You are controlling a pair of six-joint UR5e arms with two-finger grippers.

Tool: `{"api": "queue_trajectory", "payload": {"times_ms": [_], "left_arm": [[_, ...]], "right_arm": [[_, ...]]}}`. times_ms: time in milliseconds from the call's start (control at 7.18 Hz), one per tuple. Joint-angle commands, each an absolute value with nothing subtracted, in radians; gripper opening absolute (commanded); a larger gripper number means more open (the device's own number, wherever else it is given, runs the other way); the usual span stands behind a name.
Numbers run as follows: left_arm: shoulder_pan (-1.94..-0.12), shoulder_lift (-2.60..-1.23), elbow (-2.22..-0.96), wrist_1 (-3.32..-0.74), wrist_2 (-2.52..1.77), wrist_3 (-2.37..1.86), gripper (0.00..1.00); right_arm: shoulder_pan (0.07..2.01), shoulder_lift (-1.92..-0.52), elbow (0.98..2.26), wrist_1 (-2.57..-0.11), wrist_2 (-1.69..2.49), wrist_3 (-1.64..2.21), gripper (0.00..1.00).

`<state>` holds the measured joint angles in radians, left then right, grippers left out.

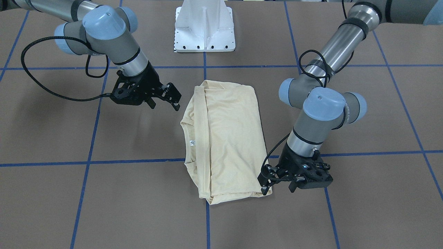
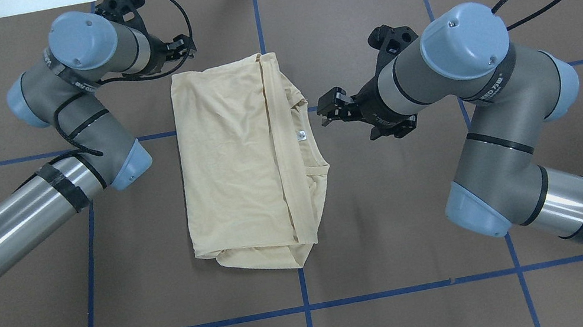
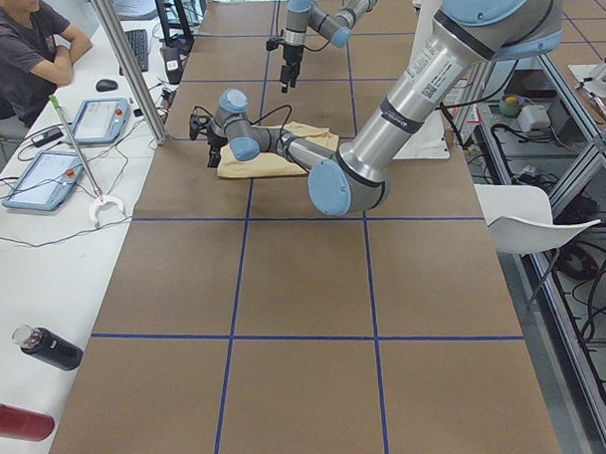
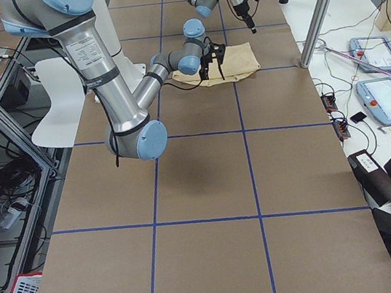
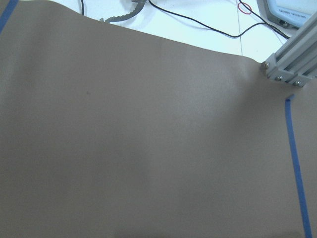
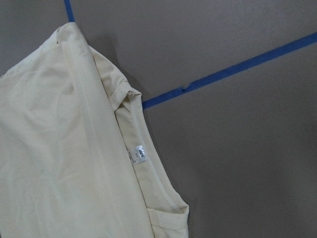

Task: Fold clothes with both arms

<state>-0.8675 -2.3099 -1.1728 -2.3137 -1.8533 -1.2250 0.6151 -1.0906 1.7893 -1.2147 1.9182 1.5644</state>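
Note:
The cream-yellow shirt [image 1: 228, 138] lies folded into a tall rectangle at the table's middle [image 2: 230, 156]. Its print is hidden; the neck opening and small white label [image 2: 300, 135] face my right side. The label also shows in the right wrist view [image 6: 139, 153]. My right gripper [image 2: 325, 111] hovers open and empty just beside the collar edge [image 1: 174, 100]. My left gripper [image 1: 265, 184] is at the shirt's far corner on my left side [image 2: 184, 47]. It looks open and holds no cloth. The left wrist view shows mostly bare table.
The white pedestal base [image 1: 204, 31] stands at the robot's side of the table. Blue tape lines [image 1: 138, 161] cross the brown surface. An aluminium post [image 5: 290, 64] stands near the far edge. An operator [image 3: 28, 47] sits beyond it with tablets.

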Motion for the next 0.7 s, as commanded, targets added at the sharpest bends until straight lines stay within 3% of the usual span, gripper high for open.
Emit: {"api": "queue_trajectory", "payload": {"times_ms": [0, 279, 557], "left_arm": [[-0.885, -2.158, -1.364, -2.301, -1.899, -1.159, 1.00], [-0.890, -2.082, -1.468, -2.273, -1.902, -1.154, 1.00], [-0.891, -2.004, -1.544, -2.275, -1.933, -1.154, 1.00]], "right_arm": [[0.589, -1.056, 1.789, -1.276, 1.899, 1.479, 1.00], [0.530, -0.945, 1.787, -1.527, 1.806, 1.312, 1.00], [0.439, -0.878, 1.679, -1.537, 1.677, 1.247, 1.00]]}}
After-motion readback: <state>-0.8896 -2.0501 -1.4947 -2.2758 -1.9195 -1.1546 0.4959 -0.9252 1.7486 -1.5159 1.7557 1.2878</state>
